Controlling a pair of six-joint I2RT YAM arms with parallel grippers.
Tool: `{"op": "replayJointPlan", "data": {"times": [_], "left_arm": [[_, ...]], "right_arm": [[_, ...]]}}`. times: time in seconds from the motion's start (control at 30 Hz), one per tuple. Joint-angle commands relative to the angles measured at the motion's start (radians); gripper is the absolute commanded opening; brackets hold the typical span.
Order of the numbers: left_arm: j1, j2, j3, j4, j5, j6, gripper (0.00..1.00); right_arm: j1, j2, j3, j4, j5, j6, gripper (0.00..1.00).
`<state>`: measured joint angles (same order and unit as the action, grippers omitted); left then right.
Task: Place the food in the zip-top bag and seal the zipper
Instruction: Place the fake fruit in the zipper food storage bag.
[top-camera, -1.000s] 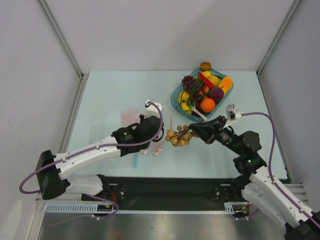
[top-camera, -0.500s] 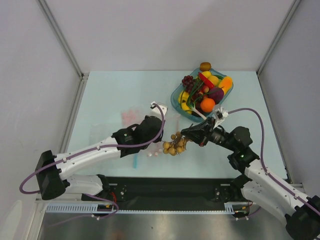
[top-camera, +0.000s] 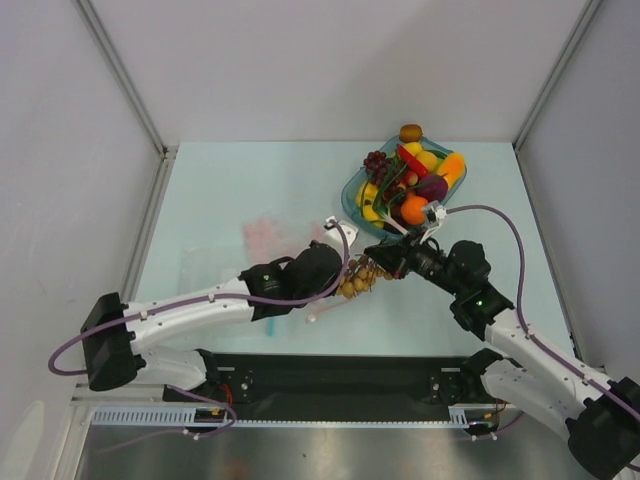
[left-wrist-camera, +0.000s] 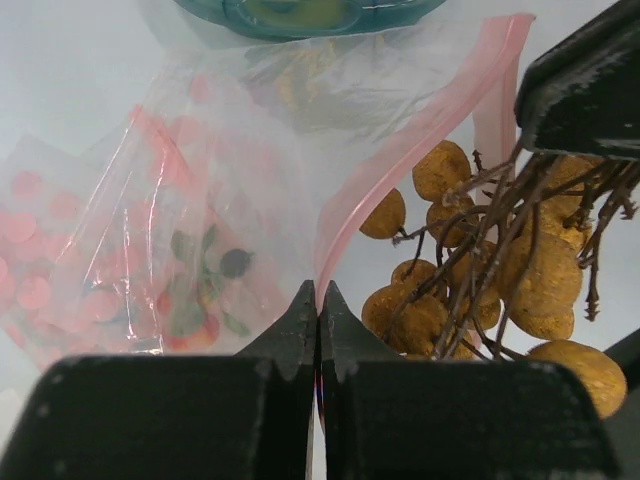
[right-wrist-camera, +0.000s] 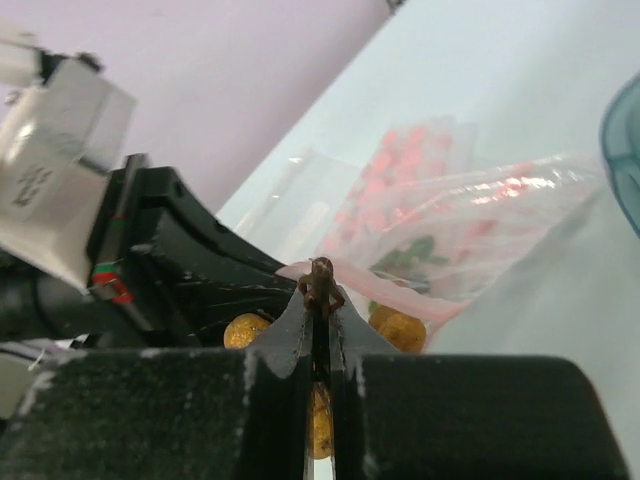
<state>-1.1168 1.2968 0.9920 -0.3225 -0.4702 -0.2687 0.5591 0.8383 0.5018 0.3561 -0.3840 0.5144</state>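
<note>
The zip-top bag (top-camera: 262, 238) lies clear and crinkly left of centre, printed with pink dots. My left gripper (top-camera: 343, 272) is shut on the bag's pink zipper (left-wrist-camera: 400, 150) and holds that edge up; in the left wrist view the strip runs out from between its fingertips (left-wrist-camera: 319, 292). My right gripper (top-camera: 380, 260) is shut on the brown stem of the tan grape bunch (top-camera: 358, 280), which hangs right beside the zipper (right-wrist-camera: 420, 305). In the right wrist view the stem sticks out between the closed tips (right-wrist-camera: 321, 290). The bunch (left-wrist-camera: 500, 270) sits just right of the left jaws.
The teal tray (top-camera: 349, 203) stands at the back right, holding an orange (top-camera: 414, 208), a lemon (top-camera: 412, 150), a purple piece (top-camera: 432, 187), dark grapes (top-camera: 376, 160) and green stalks. A brown fruit (top-camera: 410, 132) lies behind the tray. Both arms meet in front of the tray.
My left gripper has moved right with the bag's zipper edge. My right gripper has lowered the grape bunch, and the bunch and the zipper edge are now together.
</note>
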Motion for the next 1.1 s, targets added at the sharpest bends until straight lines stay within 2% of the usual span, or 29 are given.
{"op": "replayJointPlan", "data": {"times": [0.0, 0.13, 0.17, 0.3, 0.37, 0.57, 0.87, 1.07], "left_arm": [[-0.003, 0.032, 0.057, 0.013, -0.048, 0.011, 0.0], [-0.015, 0.048, 0.062, 0.005, -0.083, -0.003, 0.0], [-0.024, 0.056, 0.065, -0.003, -0.167, -0.01, 0.0], [-0.049, 0.113, 0.111, -0.065, -0.303, -0.066, 0.0], [-0.051, 0.119, 0.115, -0.066, -0.298, -0.083, 0.0], [-0.081, 0.125, 0.117, -0.024, -0.303, -0.07, 0.0], [-0.1, 0.199, 0.16, -0.018, -0.268, -0.05, 0.0], [-0.104, 0.266, 0.215, -0.096, -0.39, -0.082, 0.0]], "right_arm": [[0.002, 0.018, 0.066, -0.058, 0.129, 0.042, 0.0], [-0.005, 0.028, 0.07, -0.091, 0.214, 0.136, 0.0], [-0.005, 0.036, 0.072, -0.089, 0.215, 0.147, 0.0], [0.002, 0.074, 0.112, -0.152, 0.237, 0.231, 0.0], [0.013, 0.094, 0.139, -0.193, 0.301, 0.306, 0.0], [0.076, 0.171, 0.188, -0.281, 0.355, 0.468, 0.0], [0.119, 0.193, 0.124, -0.192, 0.384, 0.607, 0.0], [0.122, 0.168, 0.112, -0.22, 0.424, 0.658, 0.0]]}}
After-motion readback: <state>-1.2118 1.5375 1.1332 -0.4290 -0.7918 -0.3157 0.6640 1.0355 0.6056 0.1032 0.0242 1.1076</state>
